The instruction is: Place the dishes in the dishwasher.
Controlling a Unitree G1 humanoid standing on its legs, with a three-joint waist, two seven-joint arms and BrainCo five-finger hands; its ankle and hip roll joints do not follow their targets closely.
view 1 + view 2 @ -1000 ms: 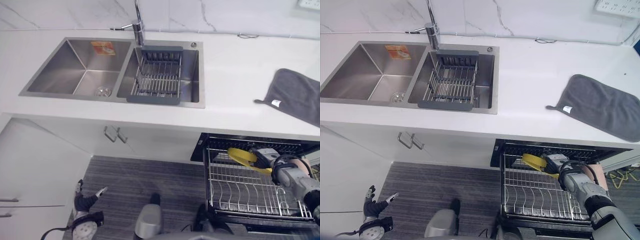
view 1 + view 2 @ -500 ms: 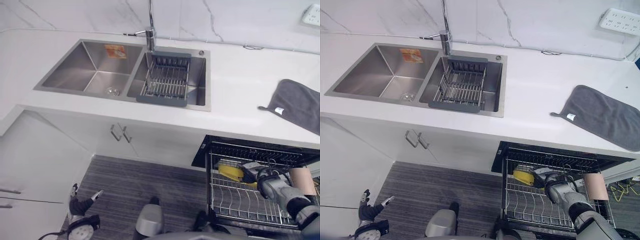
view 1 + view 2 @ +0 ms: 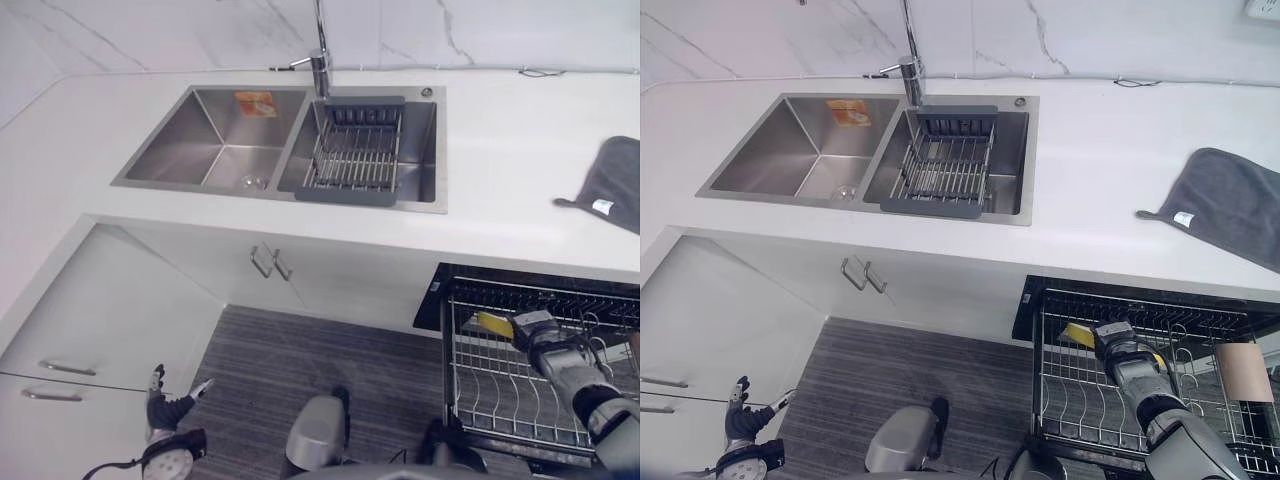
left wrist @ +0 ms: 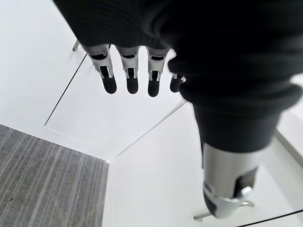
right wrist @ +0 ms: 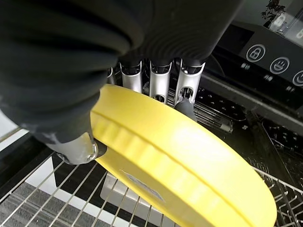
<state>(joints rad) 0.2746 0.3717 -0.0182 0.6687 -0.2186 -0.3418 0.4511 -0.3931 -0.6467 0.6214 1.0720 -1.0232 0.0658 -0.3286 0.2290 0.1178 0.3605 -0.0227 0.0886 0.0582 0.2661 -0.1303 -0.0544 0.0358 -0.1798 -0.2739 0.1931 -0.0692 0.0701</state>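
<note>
My right hand [image 3: 547,341] reaches into the pulled-out dishwasher rack [image 3: 500,405] and is shut on a yellow plate [image 5: 180,175]. In the right wrist view its fingers [image 5: 161,80] lie behind the plate's rim and the thumb [image 5: 75,147] presses the near side. The plate [image 3: 1078,335] stands on edge, tilted, over the rack's wires near the back left corner. My left hand [image 3: 166,407] hangs low over the floor by the white cabinets, its fingers [image 4: 129,78] straight and holding nothing.
A double steel sink [image 3: 215,150] holds a grey drying rack [image 3: 355,158] under the tap [image 3: 320,60]. A grey cloth [image 3: 1230,200] lies on the counter at the right. A tan cup [image 3: 1242,371] stands in the dishwasher rack's right side.
The camera has moved, so the whole scene has shifted. My right hand has carried the yellow plate lower and deeper into the rack. The left hand still hangs idle.
</note>
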